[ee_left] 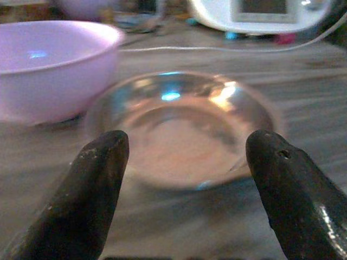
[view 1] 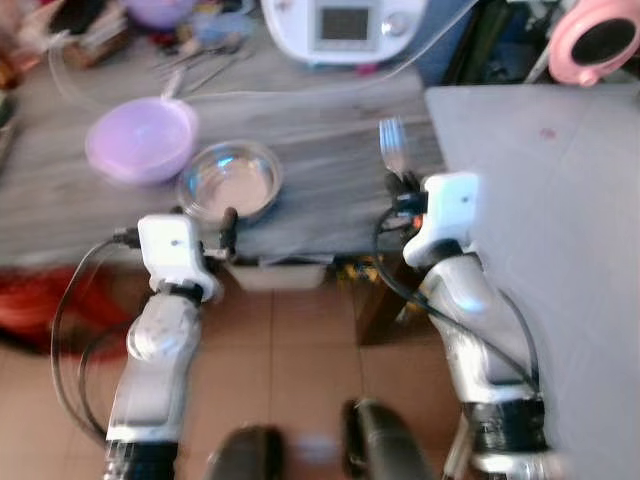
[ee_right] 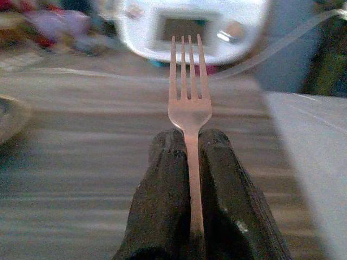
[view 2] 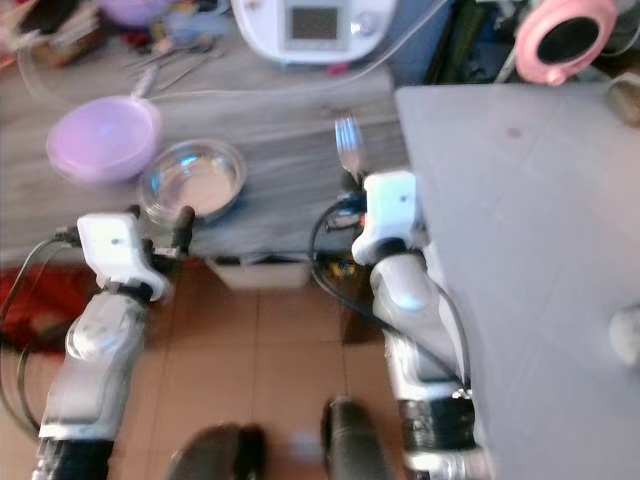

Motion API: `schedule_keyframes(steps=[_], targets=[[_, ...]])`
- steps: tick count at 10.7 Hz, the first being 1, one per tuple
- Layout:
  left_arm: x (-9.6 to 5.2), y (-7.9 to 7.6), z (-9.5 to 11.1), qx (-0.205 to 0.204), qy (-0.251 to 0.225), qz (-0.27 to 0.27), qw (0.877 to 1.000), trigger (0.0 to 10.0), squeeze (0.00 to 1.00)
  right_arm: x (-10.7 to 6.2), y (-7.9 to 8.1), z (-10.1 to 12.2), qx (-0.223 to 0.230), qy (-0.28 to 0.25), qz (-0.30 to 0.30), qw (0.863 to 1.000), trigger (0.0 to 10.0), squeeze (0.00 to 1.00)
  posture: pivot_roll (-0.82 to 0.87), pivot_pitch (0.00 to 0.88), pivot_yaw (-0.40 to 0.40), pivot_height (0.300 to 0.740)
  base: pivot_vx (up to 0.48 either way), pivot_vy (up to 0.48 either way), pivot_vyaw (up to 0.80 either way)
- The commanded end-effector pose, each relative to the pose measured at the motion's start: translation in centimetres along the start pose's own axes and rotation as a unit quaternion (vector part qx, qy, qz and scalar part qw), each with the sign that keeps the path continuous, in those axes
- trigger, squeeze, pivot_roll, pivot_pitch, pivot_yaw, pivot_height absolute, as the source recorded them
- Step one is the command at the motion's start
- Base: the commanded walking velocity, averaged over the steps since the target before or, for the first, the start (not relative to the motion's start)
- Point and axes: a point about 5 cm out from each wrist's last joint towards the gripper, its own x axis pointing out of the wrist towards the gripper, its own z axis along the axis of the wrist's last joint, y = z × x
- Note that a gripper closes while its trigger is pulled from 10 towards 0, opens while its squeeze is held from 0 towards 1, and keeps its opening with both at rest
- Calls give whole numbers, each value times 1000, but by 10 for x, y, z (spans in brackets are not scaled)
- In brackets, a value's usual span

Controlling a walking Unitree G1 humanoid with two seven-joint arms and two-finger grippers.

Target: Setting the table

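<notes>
A silver fork (ee_right: pixel 189 103) sticks out of my right gripper (ee_right: pixel 190 149), which is shut on its handle; its tines (view 1: pixel 392 140) point away over the wooden counter (view 1: pixel 320 170). A shallow steel bowl (view 1: pixel 231 181) rests on the counter near its front edge. My left gripper (ee_left: pixel 187 157) is open, its two black fingers (ee_left: pixel 97 184) spread just short of the steel bowl (ee_left: pixel 181 127) at rim height. A lilac plastic bowl (view 1: pixel 142 139) sits to the left of the steel one.
A grey table (view 1: pixel 560 230) adjoins the counter on the right. A white appliance with a screen (view 1: pixel 345 28) and its cable stand at the counter's back, with loose utensils (view 1: pixel 200 60) nearby. A pink round object (view 1: pixel 595 40) lies at the far right. Tiled floor (view 1: pixel 300 340) below.
</notes>
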Motion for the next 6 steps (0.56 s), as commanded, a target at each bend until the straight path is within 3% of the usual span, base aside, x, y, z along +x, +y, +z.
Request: schedule_keyframes(steps=[1, 2, 5, 6], targets=[[-2, 15, 5, 21, -10, 31, 999, 10000, 0, 1, 4, 5, 4, -13, 5, 1000, 1255, 0, -54, 190, 7, 740, 0, 0, 0], [-4, 21, 5, 32, -9, 48, 998, 10000, 0, 1, 2, 4, 1, -10, 1, 1000, 10000, 0, -54, 191, 10, 740, 0, 0, 0], [-11, 42, 9, 57, -12, 102, 993, 10000, 0, 2, -1, 2, 9, -6, -6, 1000, 10000, 0, -44, 187, 13, 740, 0, 0, 0], [-13, 45, 8, 60, -8, 105, 993, 10000, 0, 6, -6, 2, 19, -5, -24, 1000, 10000, 0, -41, 188, 13, 740, 0, 0, 750]])
